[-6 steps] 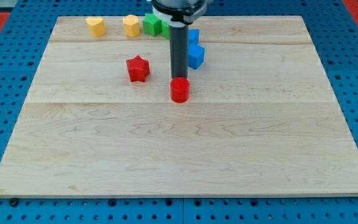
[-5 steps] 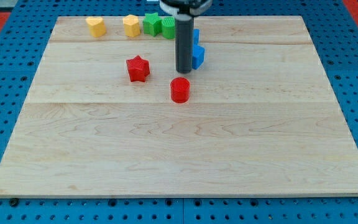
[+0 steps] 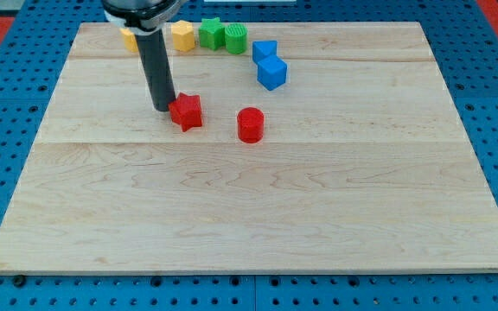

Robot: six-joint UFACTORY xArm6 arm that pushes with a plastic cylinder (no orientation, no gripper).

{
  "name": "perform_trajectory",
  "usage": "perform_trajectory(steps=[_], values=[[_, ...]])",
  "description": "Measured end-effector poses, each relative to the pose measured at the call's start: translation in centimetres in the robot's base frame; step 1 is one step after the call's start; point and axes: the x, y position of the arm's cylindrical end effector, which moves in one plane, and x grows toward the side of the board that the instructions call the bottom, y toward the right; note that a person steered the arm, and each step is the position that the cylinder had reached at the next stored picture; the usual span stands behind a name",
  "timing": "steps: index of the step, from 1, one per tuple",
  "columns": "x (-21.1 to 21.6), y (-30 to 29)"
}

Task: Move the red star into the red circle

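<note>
My tip [image 3: 163, 107] sits down on the wooden bench [image 3: 249, 207], touching the red star [image 3: 186, 111] on the star's left side in the view. I have no hand, just a dark rod (so nothing is held). The red circle [image 3: 250, 124] is near the star, to its right and a bit lower. Two blue blocks [image 3: 269, 65] sit higher up. Yellow [image 3: 181, 35] and green [image 3: 223, 35] blocks line the top edge.

Straight dark rod, matte black-grey, cylindrical, uniform width; wider dark round mount above; my tip [image 3: 163, 109] blunt, flat-ended.
</note>
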Motion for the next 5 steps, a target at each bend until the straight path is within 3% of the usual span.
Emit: perform_trajectory(steps=[2, 3, 5], values=[[1.9, 8.3], [1.6, 9.3], [-4.0, 8.1]])
